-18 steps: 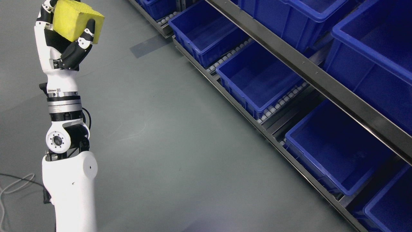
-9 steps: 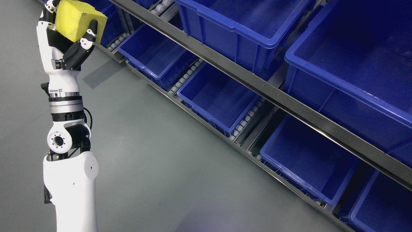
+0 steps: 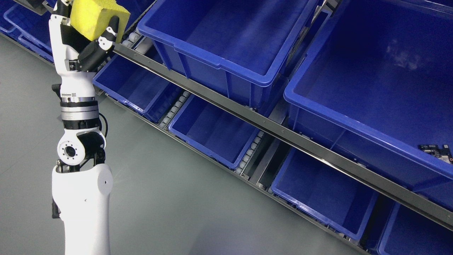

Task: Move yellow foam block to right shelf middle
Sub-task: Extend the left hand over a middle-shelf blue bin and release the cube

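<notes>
Head view swinging toward the shelf over the last second: whole picture shifting, so the camera and base turning, not the bins sliding. Left hand (image 3: 90,42) staying raised at the upper left, fingers (image 3: 109,33) clenched around the yellow foam block (image 3: 95,14), thumb pressing on its near face, grip looking unchanged through all three pictures. Block sitting high in the palm, partly cut by the top edge of the picture. Shelf rail (image 3: 269,125) now passing just behind the fingers, where bare floor (image 3: 170,198) lay a second ago. Large blue bin (image 3: 226,67) on the upper level now standing to the right of the fingers, a bigger bin (image 3: 354,131) farther right holding a small dark item (image 3: 437,151) by its near edge. Lower bins (image 3: 216,156) lying below and to the right of the fingers. Right arm not showing. Judging the carry as well along: approach nearly closed, block not yet over any bin, reach and release remaining. Which bin counts as the middle one, hard to tell from here
</notes>
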